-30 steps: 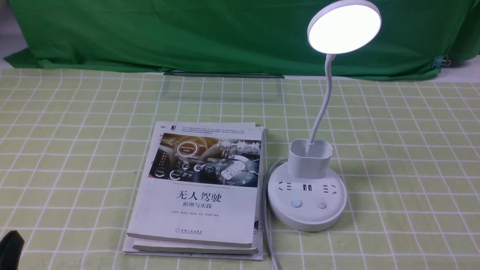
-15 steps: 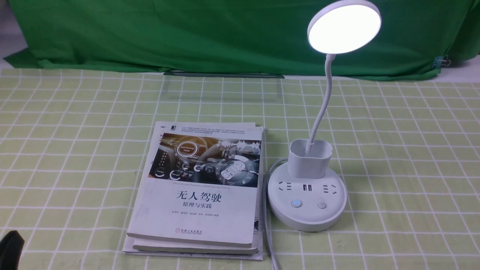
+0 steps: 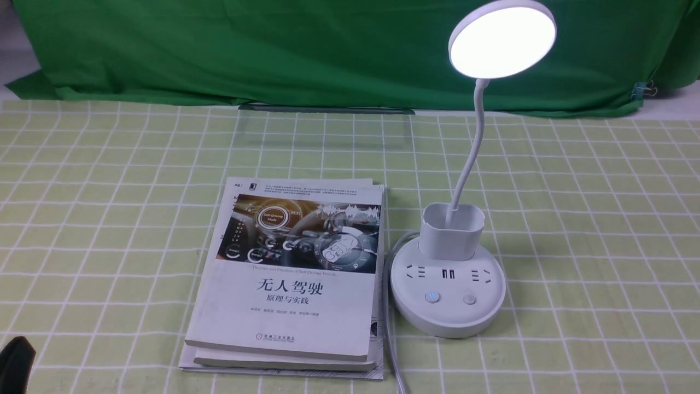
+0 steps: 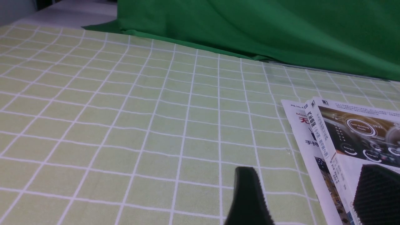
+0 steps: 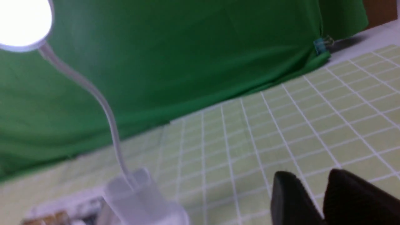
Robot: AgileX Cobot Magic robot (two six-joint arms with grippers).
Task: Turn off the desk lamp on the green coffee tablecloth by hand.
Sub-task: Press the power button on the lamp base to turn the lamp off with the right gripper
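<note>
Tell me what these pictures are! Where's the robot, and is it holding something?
The pictures come from three cameras on a robot with two arms. The front picture looks forward from between the arms. It shows a checked tablecloth, a stack of books and, to their right, a white lamp that is switched on. A green curtain hangs behind. The other two cameras ride on the robot's wrists. The left wrist camera shows the left fingers, black and wide apart, close to the books. The right wrist camera shows the right fingers, a little apart, with the glowing lamp ahead, looking blurry. Neither pair of fingers holds anything.
</note>
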